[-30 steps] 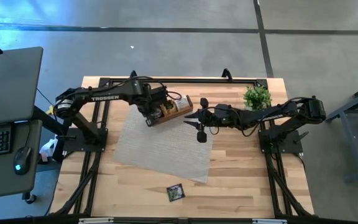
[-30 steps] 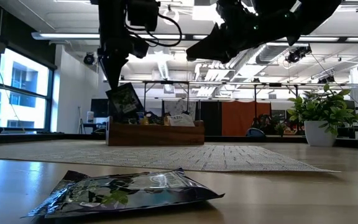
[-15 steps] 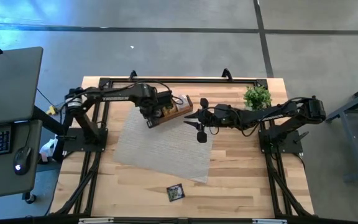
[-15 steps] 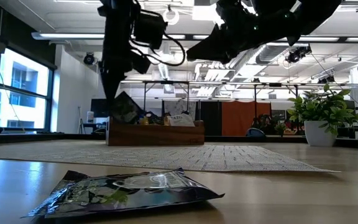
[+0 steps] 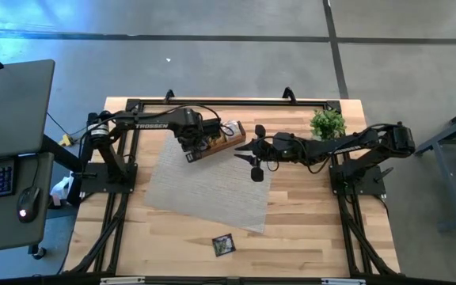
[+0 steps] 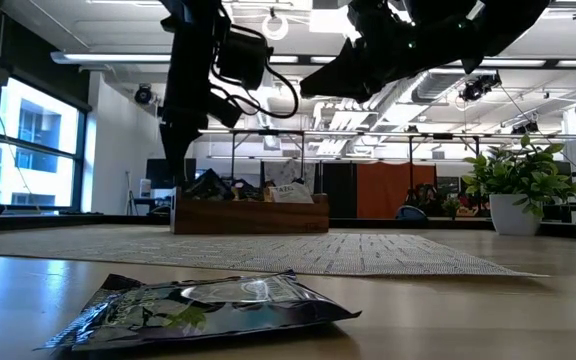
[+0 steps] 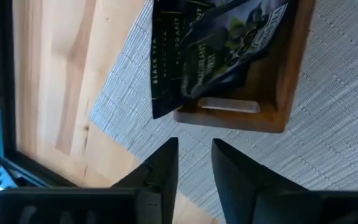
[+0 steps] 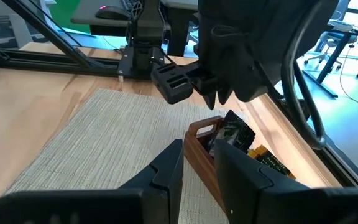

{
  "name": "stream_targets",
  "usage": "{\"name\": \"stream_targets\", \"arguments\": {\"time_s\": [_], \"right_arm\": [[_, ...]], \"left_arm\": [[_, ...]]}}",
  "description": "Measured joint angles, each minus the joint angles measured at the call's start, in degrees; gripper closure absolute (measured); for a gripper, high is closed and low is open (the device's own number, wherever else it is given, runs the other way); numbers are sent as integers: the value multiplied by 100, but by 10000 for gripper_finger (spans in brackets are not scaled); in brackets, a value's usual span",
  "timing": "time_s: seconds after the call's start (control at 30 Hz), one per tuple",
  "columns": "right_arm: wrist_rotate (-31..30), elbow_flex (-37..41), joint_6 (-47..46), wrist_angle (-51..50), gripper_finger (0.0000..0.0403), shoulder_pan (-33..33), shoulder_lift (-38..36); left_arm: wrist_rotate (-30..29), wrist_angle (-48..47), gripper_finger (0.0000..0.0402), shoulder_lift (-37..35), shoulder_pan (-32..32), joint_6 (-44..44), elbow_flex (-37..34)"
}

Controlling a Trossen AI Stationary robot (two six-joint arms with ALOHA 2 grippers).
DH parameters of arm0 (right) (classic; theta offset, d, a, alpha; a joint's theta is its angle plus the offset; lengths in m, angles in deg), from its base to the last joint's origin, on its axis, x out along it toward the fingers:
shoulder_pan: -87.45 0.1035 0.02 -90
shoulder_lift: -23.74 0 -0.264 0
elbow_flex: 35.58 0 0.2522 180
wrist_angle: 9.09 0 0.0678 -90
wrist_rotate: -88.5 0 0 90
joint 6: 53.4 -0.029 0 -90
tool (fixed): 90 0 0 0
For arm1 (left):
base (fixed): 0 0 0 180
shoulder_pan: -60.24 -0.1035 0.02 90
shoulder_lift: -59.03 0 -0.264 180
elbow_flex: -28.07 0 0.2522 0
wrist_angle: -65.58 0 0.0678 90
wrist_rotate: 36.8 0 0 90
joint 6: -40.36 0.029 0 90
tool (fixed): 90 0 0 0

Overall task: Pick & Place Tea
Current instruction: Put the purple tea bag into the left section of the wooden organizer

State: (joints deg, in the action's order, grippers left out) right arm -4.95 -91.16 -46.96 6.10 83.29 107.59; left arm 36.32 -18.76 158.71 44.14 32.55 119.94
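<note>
My left gripper (image 7: 194,155) is open above the left end of the brown wooden tray (image 5: 232,136), which stands on a grey mat. A dark grey-green tea sachet (image 7: 229,43) lies slanted in that end compartment (image 6: 208,183), one corner sticking out over the tray wall, clear of the fingers. More sachets fill the tray. Another dark sachet (image 5: 223,245) lies flat on the bare wood near the table's near edge (image 6: 203,308). My right gripper (image 5: 252,162) hovers open above the mat, just right of the tray, with nothing between its fingers (image 8: 197,162).
The grey woven mat (image 5: 204,186) covers the table's middle. A small green potted plant (image 5: 327,123) stands at the far right corner. Black frame rails run along the table's left, right and far sides. Bare wood lies open near the loose sachet.
My left gripper has come down over the tray's left end. The dark sachet that hung below its fingers has dropped with it and now lies in the end compartment, apart from the fingers. The right arm has kept still.
</note>
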Motion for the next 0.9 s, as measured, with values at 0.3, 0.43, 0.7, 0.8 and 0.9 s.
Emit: {"name": "stream_targets", "arguments": {"time_s": [0.3,0.43,0.7,0.8,0.9], "right_arm": [[10,-2,-8,237,331,-1,268],[35,-31,-20,676,385,-1,735],[-64,-889,-915,670,400,4,1811],[-308,-1403,-1123,301,399,4,2298],[-642,-1980,-1182,-243,400,-42,2757]], "left_arm": [[-556,-423,305,-155,3,-1051,11],[-876,-889,320,-828,57,-1649,30],[-2095,-994,382,-2312,838,-2618,-144],[-2668,-843,391,-2809,1285,-3003,-519],[-3035,-731,392,-3122,1685,-3445,-853]]}}
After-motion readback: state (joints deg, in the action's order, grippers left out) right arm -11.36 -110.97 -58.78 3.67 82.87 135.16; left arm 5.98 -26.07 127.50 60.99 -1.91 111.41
